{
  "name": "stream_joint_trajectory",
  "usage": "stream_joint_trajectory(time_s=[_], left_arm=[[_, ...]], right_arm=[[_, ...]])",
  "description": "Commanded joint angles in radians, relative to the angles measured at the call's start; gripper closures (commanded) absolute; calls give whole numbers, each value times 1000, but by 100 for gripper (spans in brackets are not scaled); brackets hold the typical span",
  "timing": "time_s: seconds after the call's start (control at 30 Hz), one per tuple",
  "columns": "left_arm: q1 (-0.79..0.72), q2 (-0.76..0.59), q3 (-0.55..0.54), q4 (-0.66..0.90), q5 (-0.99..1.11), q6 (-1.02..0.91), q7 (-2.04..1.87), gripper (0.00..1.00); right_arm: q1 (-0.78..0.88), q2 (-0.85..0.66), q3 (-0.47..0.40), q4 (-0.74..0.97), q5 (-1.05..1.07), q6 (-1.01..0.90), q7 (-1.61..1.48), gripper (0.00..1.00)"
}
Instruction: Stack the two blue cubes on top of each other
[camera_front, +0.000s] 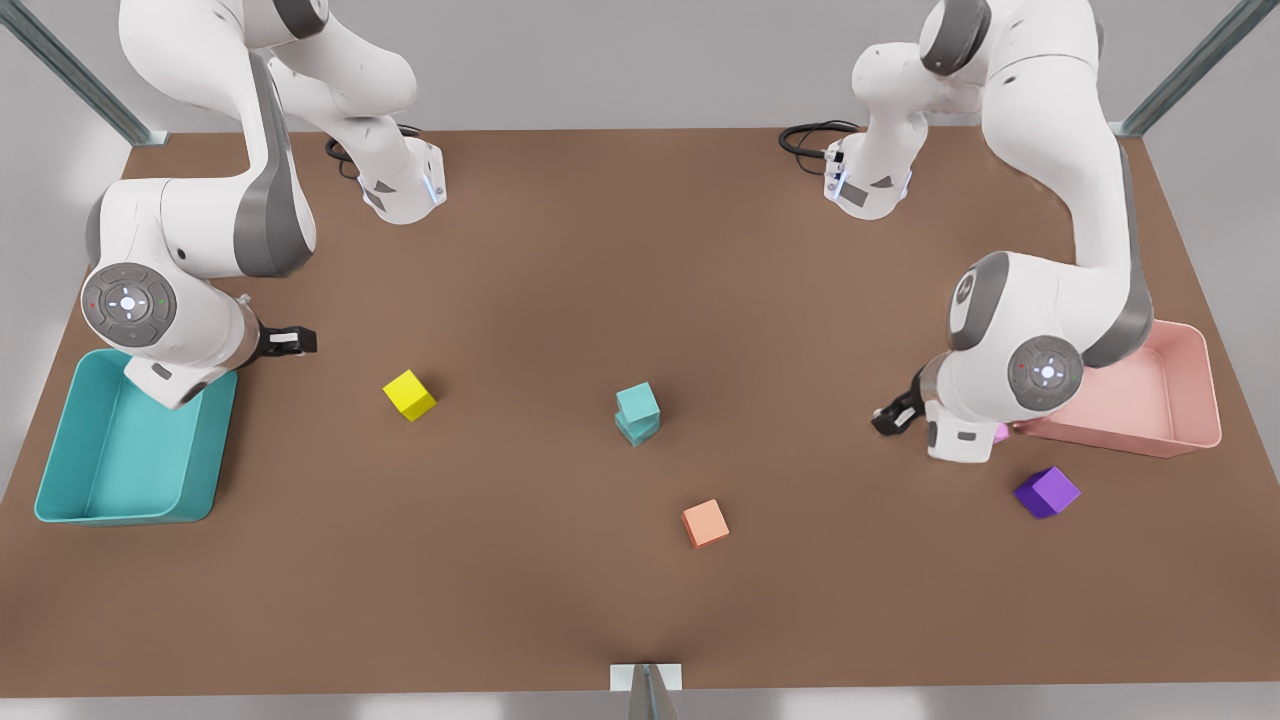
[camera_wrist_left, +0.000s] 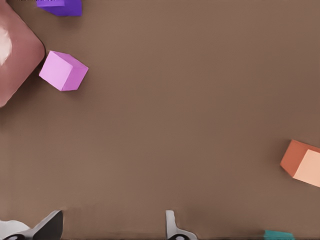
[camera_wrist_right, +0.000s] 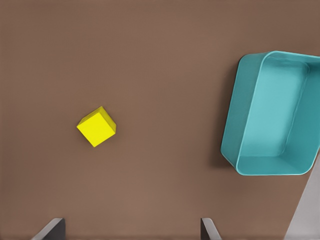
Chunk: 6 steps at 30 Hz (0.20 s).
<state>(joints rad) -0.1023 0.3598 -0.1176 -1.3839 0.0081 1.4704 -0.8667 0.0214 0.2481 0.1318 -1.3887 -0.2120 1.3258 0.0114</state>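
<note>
Midway between the two grippers, on the brown table (camera_front: 560, 300), the two blue cubes (camera_front: 637, 414) already sit stacked, the upper one twisted a little against the lower and its footprint slightly offset. Neither gripper touches them. They look like light, rigid, matte blocks with flat faces; a grip, if one were needed, would best go across two opposite side faces of the upper cube, squarely, since a skewed pinch could nudge it off the lower one.

The left gripper (camera_front: 893, 413) hangs well to one side of the stack, near the pink tray (camera_front: 1180, 400), its fingers (camera_wrist_left: 170, 222) spread apart over bare table and holding nothing. Just beyond it lie a pink cube (camera_wrist_left: 63, 70) beside the tray corner and a purple cube (camera_front: 1046, 491); an orange cube (camera_front: 705, 523) lies between it and the stack.

The right gripper (camera_front: 290, 341) waits well off on the stack's other side, by the teal tray (camera_front: 60, 470), its fingers (camera_wrist_right: 207, 227) likewise apart and empty. A yellow cube (camera_front: 409, 394) lies between it and the stack.

By my reading, the stacking looks done and both arms stand clear.
</note>
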Motion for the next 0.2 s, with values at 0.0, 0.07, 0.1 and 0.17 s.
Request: stream_joint_trajectory(time_s=[0.0, 0.07, 0.1, 0.17], left_arm=[[10, -78, 9, -43, 20, -163, 769, 0], [15, -75, 16, 20, 15, -223, 769, 0], [15, -75, 16, 20, 15, -223, 769, 0], [13, -73, 16, 20, 15, -223, 769, 0]], right_arm=[[0, -1, 0, 0, 0, 0, -1, 0], [0, -1, 0, 0, 0, 0, -1, 0], [0, -1, 0, 0, 0, 0, -1, 0], [2, -1, 0, 0, 0, -10, -1, 0]])
